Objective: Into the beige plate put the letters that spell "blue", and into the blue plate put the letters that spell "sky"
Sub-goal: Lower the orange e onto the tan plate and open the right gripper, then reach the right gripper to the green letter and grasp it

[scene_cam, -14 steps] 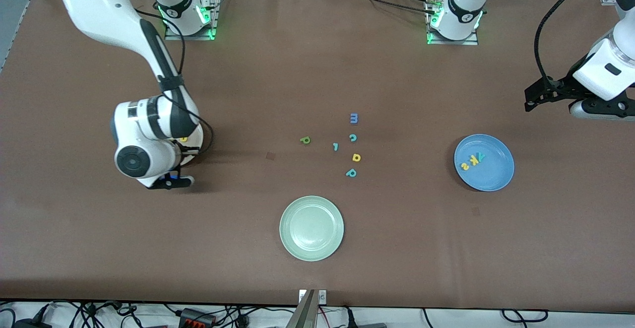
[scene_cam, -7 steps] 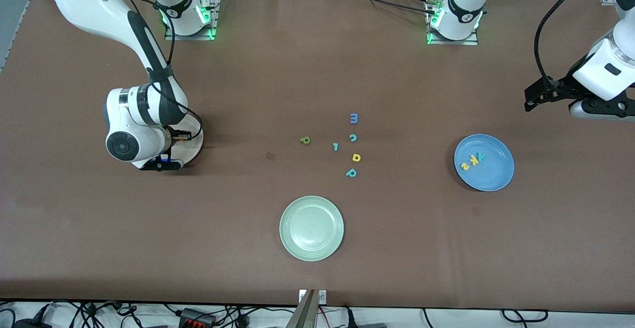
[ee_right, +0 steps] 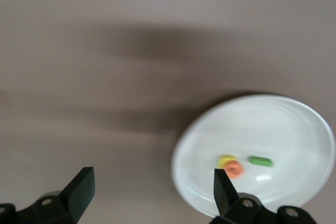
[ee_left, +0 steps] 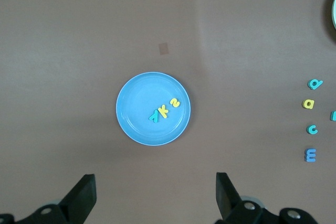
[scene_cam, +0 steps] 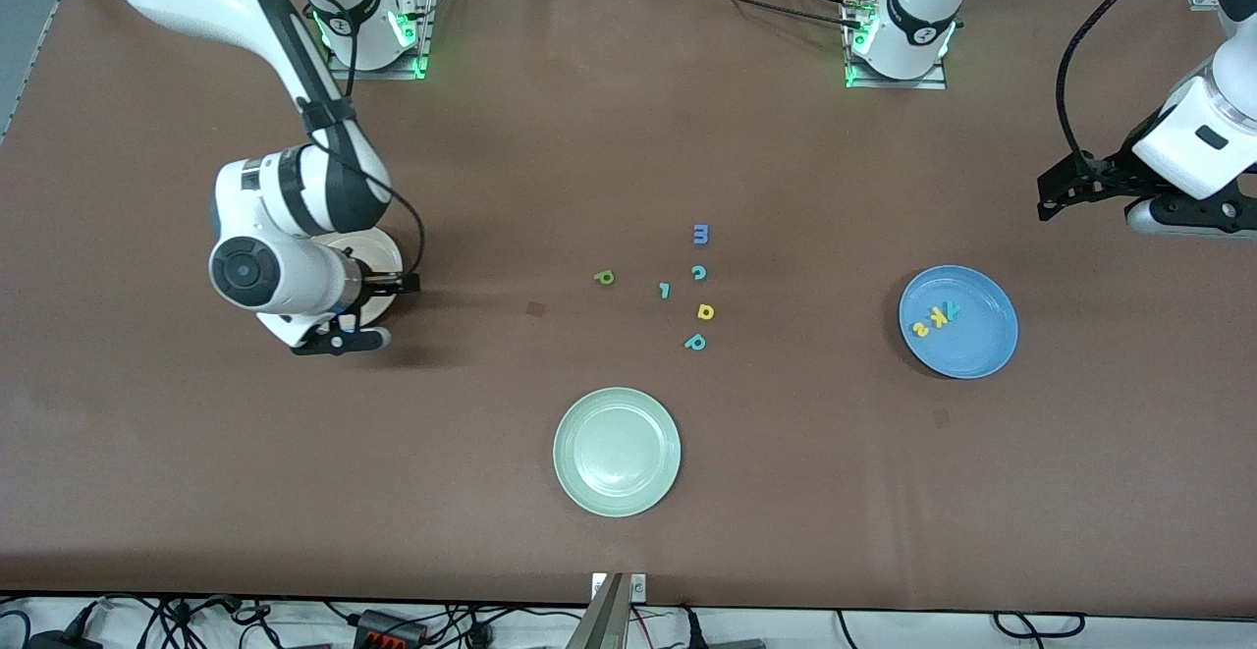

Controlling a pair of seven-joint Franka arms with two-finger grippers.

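The beige plate [scene_cam: 380, 249] lies under my right hand at the right arm's end of the table. In the right wrist view the beige plate [ee_right: 283, 129] holds the yellow u [ee_right: 226, 159], the orange e [ee_right: 234, 170] and the dark green l [ee_right: 260, 161]. My right gripper [scene_cam: 388, 286] [ee_right: 152, 192] hangs open and empty by its rim. The green b [scene_cam: 604, 278] lies on the table. The blue plate [scene_cam: 972, 345] [ee_left: 136, 124] holds the s [ee_left: 175, 103], k [ee_left: 164, 110] and y [ee_left: 154, 115]. My left gripper [scene_cam: 1065, 188] [ee_left: 155, 198] waits open, high over the left arm's end of the table.
A pale green plate [scene_cam: 617, 451] sits near the front camera. Loose letters lie mid-table: a blue m [scene_cam: 700, 234], a teal c [scene_cam: 698, 273], a small teal l [scene_cam: 665, 290], a yellow d [scene_cam: 705, 311] and a teal p [scene_cam: 695, 342].
My right gripper has gone from nearly shut to open, and its hand has shifted and turned over the beige plate. The left arm has not moved.
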